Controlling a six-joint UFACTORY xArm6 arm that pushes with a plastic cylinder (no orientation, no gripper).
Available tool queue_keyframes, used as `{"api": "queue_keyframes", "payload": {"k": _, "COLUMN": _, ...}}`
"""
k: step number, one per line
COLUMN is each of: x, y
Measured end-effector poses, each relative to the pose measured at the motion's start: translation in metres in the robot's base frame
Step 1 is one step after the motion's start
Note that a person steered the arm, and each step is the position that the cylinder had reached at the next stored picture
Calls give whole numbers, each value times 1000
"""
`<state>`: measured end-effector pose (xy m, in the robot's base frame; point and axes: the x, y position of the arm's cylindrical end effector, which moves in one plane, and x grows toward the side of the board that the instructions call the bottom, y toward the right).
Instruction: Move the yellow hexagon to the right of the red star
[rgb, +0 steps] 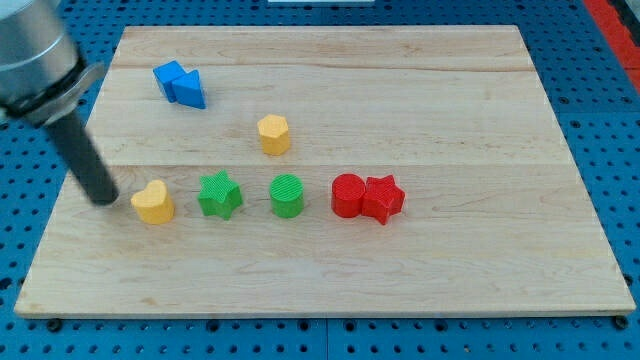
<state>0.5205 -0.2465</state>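
On the wooden board (330, 290), toward its nine o'clock edge, my tip (104, 197) is sitting just beside the yellow heart (153, 202), at that block's nine o'clock — a bare rod, holding nothing, touching no block as far as I can tell. The yellow hexagon (273, 134) is standing alone near the board's middle, at about eleven o'clock from the red star (383, 198) and well apart from it. The red star is touching the red cylinder (347, 194) on its nine o'clock side. I'm worrying about the route: a low sweep would be ploughing through the yellow heart, green star (219, 194) and green cylinder (287, 195), and a late push could be nudging the red star away. The hexagon is looking compact — no clear long axis, no readable heading.
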Motion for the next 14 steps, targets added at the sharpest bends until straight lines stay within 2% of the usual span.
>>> {"api": "queue_keyframes", "payload": {"k": 1, "x": 63, "y": 14}}
{"api": "queue_keyframes", "payload": {"k": 2, "x": 54, "y": 77}}
{"api": "queue_keyframes", "payload": {"k": 3, "x": 34, "y": 86}}
{"api": "queue_keyframes", "payload": {"k": 7, "x": -7, "y": 94}}
{"api": "queue_keyframes", "payload": {"k": 10, "x": -19, "y": 88}}
{"api": "queue_keyframes", "payload": {"k": 12, "x": -62, "y": 91}}
{"api": "queue_keyframes", "payload": {"k": 13, "x": -87, "y": 112}}
{"api": "queue_keyframes", "payload": {"k": 14, "x": -130, "y": 177}}
